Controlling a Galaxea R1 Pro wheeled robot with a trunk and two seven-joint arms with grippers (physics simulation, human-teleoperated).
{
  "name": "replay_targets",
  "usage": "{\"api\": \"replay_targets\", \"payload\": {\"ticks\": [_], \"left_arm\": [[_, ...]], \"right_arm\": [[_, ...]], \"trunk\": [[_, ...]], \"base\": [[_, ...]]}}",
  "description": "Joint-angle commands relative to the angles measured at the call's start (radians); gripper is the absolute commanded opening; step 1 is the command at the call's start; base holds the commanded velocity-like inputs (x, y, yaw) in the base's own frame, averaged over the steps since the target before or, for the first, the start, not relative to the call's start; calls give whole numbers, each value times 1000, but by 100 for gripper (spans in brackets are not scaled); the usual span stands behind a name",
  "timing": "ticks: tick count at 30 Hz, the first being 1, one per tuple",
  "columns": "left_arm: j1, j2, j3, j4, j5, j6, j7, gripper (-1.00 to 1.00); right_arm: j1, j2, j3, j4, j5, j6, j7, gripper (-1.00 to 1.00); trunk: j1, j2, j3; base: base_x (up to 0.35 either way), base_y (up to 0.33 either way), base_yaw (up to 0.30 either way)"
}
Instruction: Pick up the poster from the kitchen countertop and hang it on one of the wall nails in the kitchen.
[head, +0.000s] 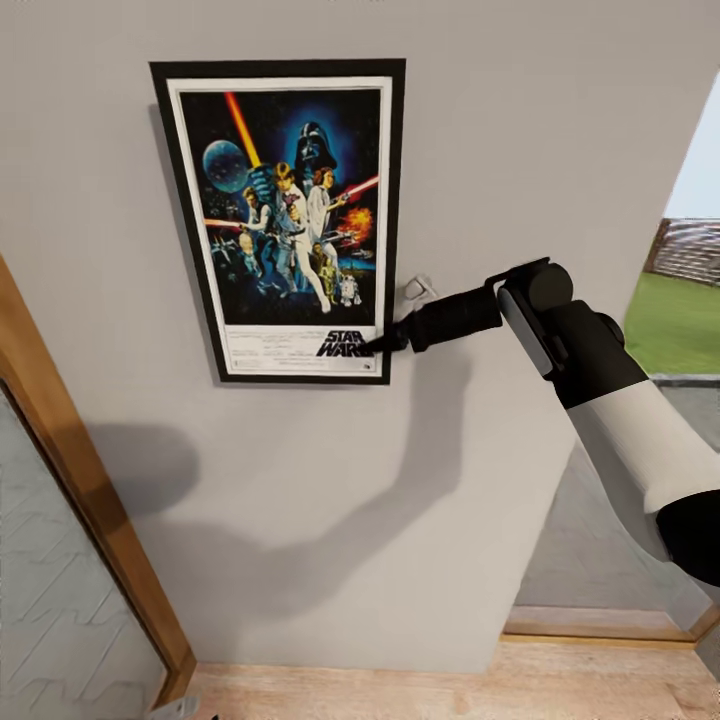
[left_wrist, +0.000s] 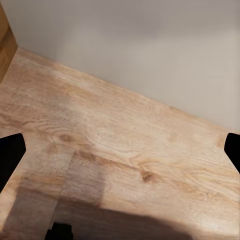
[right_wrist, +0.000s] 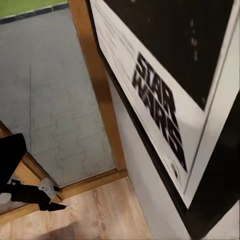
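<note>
The poster (head: 285, 220) is lying flat against the pale wall (head: 560, 130), apparently hanging. The right gripper (head: 385, 343) is open at its lower right corner. Next is probably withdrawing gently. The left gripper's (left_wrist: 120, 150) fingers are standing spread.

— Where is the poster (head: 285, 220)?
— Flat against the pale wall, upright in portrait, just beyond the right gripper (head: 385, 343), whose tip meets its lower right corner beside the "STAR WARS" logo.
— Its look?
— Thin black frame, white border, blue-black artwork with figures. From the right wrist, the logo and border (right_wrist: 165, 115) loom close, slanted.
</note>
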Motion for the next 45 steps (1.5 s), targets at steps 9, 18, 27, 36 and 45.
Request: {"api": "replay_targets", "payload": {"ticks": [9, 18, 27, 36, 45], "left_arm": [[-1, 0, 8, 2, 0, -1, -7, 100], [-1, 1, 8, 2, 0, -2, -9, 100], [-1, 1, 8, 2, 0, -2, -9, 100], [-1, 1, 8, 2, 0, -2, -10, 100], [-1, 1, 6, 2, -1, -2, -10, 100]], "right_arm": [[2, -3, 2, -3, 6, -5, 0, 100], [201, -6, 2, -170, 11, -72, -1, 100], [510, -25, -1, -215, 13, -294, -2, 100], [721, -64, -2, -203, 14, -463, -9, 100], [845, -66, -59, 1035, 0, -1194, -120, 100]], "trunk": [[0, -2, -2], [0, -2, -2], [0, -2, -2], [0, -2, -2], [0, -2, -2]], "base": [[-33, 0, 0], [-2, 0, 0], [-14, 0, 0], [-218, 0, 0], [-21, 0, 0]]}}
